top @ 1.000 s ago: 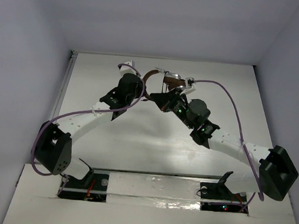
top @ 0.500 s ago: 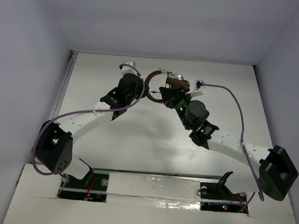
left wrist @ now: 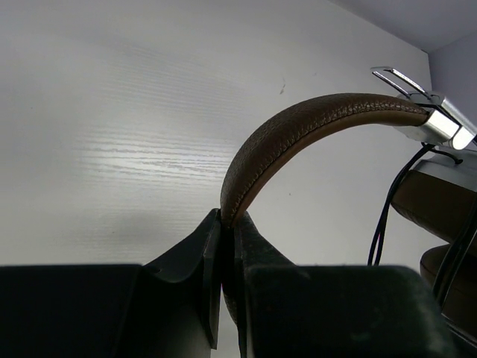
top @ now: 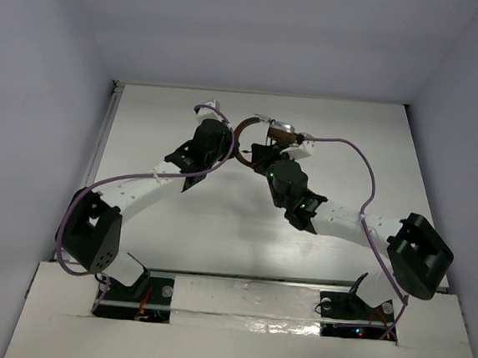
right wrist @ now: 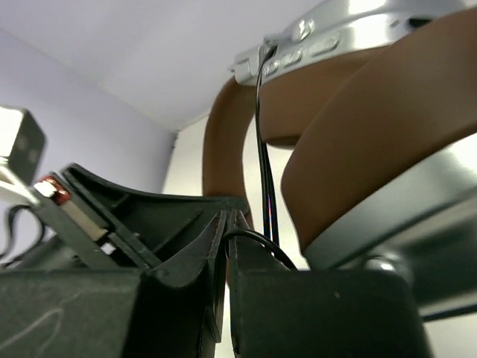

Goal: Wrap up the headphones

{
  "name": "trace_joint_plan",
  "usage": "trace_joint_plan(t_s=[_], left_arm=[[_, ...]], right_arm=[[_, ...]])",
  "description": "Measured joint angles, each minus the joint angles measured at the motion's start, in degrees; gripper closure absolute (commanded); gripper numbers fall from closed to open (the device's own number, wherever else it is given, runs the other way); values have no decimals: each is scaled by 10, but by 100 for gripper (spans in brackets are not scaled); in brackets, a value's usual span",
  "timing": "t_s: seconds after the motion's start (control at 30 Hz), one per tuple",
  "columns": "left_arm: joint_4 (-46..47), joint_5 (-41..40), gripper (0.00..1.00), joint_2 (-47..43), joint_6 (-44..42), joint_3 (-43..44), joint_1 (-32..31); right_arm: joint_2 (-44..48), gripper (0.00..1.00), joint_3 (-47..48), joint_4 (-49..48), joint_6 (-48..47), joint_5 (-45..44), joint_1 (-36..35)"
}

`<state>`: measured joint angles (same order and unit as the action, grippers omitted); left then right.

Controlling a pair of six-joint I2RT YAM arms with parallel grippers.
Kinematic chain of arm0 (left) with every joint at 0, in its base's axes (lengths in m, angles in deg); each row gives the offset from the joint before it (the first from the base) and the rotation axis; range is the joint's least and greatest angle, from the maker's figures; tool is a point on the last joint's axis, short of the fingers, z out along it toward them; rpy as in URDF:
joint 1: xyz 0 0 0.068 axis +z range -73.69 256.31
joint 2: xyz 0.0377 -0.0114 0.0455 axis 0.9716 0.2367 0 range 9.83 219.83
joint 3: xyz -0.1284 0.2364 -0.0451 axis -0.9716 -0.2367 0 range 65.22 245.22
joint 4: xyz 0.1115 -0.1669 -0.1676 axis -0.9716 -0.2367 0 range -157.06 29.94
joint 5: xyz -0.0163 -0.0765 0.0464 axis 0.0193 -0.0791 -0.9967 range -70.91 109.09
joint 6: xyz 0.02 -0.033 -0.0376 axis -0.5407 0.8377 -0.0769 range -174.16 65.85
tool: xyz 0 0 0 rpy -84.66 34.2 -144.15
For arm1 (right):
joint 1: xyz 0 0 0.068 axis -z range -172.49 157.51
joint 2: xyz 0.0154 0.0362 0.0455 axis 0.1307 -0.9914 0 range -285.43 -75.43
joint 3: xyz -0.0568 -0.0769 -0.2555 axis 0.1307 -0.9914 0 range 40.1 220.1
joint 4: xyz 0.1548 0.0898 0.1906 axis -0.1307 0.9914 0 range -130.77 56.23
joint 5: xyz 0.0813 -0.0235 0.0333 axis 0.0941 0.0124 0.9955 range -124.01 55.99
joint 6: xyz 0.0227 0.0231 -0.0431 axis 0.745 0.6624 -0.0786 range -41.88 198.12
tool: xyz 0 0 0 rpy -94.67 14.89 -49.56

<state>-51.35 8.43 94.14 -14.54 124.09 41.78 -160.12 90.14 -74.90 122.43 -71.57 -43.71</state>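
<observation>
While the headphones (top: 281, 132) hang at the far middle of the table (top: 176, 224), both arms lean in on them from either side. The left gripper (left wrist: 226, 226) is clamped tight on the brown headband (left wrist: 298, 127), which arches up and away to the right. The right gripper (right wrist: 226, 224) has its jaws almost together, the thin dark cord (right wrist: 262, 168) looped between them, just beside the silver earcups (right wrist: 387, 216) with their brown pads (right wrist: 358, 149).

The headphones (left wrist: 328, 115) lose their earcups (left wrist: 440, 201) past the left wrist view's right edge; the headband (left wrist: 261, 156) runs on past the left tool (left wrist: 228, 231); from above, the cord (left wrist: 385, 216) is untraceable.
</observation>
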Motion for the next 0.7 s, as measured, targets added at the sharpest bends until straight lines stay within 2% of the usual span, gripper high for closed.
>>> trace_joint_plan(t_s=[0.3, 0.47, 0.57, 0.6, 0.7], left_arm=[[-29, -17, 100, 13, -14, 24, -9], [-52, -33, 100, 27, -27, 48, -7], [-66, -36, 100, 39, -38, 66, -7], [-71, -37, 100, 43, -41, 72, -8], [-87, -37, 100, 56, -48, 91, -8]], right_arm=[[-70, 100, 56, 30, -41, -61, -19], [-98, 98, 84, 57, -44, -59, -21], [-101, 95, 84, 70, -39, -53, -21], [-101, 90, 85, 74, -36, -51, -21], [-103, 82, 87, 85, -24, -47, -21]])
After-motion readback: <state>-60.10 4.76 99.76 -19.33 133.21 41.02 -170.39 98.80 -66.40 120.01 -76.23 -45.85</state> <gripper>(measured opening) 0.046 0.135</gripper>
